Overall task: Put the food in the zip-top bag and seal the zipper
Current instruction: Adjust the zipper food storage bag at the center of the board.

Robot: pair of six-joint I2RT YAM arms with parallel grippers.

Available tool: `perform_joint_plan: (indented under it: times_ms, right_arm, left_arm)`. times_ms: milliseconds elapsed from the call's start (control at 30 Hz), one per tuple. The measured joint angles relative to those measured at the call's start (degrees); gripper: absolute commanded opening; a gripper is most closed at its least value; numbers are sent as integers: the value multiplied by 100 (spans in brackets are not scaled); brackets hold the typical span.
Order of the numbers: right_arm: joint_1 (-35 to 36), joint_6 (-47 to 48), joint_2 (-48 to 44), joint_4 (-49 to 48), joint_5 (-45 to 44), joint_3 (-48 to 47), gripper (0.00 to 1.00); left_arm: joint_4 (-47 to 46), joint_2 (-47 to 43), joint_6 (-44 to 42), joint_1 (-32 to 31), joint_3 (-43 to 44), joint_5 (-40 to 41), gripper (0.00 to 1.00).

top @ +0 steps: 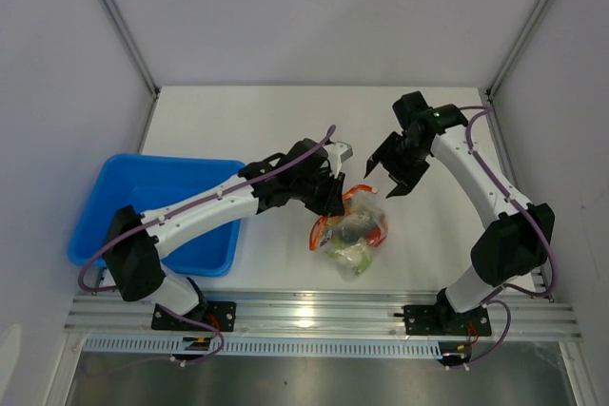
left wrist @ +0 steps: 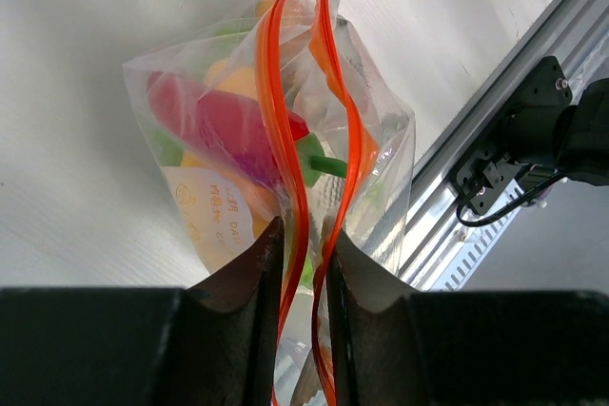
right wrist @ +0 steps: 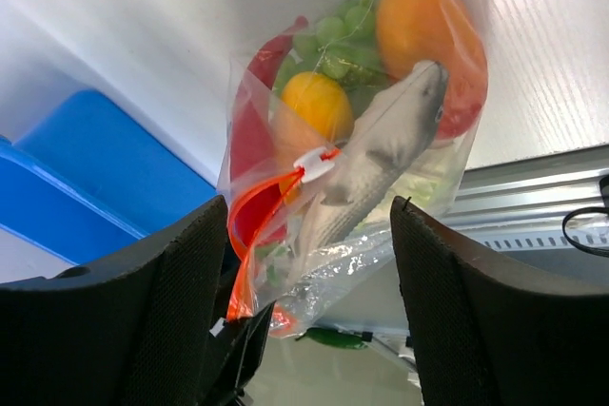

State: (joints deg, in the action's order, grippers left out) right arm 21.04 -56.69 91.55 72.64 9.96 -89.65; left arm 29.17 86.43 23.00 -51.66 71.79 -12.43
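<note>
The zip-top bag (top: 352, 235) sits on the white desk (top: 266, 121), near the front edge and between the two arms. The food is inside it. Through the clear plastic, the right wrist view shows a grey fish (right wrist: 381, 149), an orange fruit (right wrist: 419, 16), a yellow lemon piece (right wrist: 314, 102) and green bits (right wrist: 343, 35). The left wrist view shows a red chili (left wrist: 219, 121) with a green stem.

The zipper (left wrist: 285, 140) runs along the bag's top edge. Its two red strips stand a little apart in the left wrist view. A small white slider (right wrist: 314, 164) sits on the strip.

The left pincer (top: 335, 199) is clenched on the zipper. Its two fingers squeeze the red strips between them.

The right pincer (top: 392, 176) is released, with its fingers spread wide. It hangs just above and beside the bag, and it does not touch it.

A blue tray (top: 152, 187) stands on the left side of the desk, under the left arm and near the bag.
</note>
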Motion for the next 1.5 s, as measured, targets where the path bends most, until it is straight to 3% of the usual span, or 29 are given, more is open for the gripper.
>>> perform_joint_plan:
  times_ms: [367,667,767,800,900,1000,1200,1333,1500]
  right_arm:
    - [-48,-289,546,-304,376,44,55]
    - [0,-444,649,-483,682,225,36]
    - [42,-476,721,-518,772,232,27]
    - [59,-476,734,-533,800,238,15]
    - [87,-496,739,-557,885,256,0]
    - [87,-494,748,-555,892,247,0]
    - [85,-162,874,-269,544,-553,0]
    - [149,269,866,-87,192,-1379,0]
    - [448,717,654,92,-461,-1989,0]
  left_arm:
    - [-83,-31,-13,0,-61,-4,26]
    - [-127,-44,-44,0,-98,-4,26]
    - [-127,-79,-59,0,-120,-4,27]
    - [-127,-90,-59,0,-122,-7,27]
    - [-127,-107,-59,0,-129,-22,27]
    - [-125,-109,-61,0,-142,-33,30]
    - [-138,-203,-94,0,-317,-35,46]
    - [-140,-297,-111,4,-350,-24,69]
    - [-116,-407,-140,4,-330,15,89]
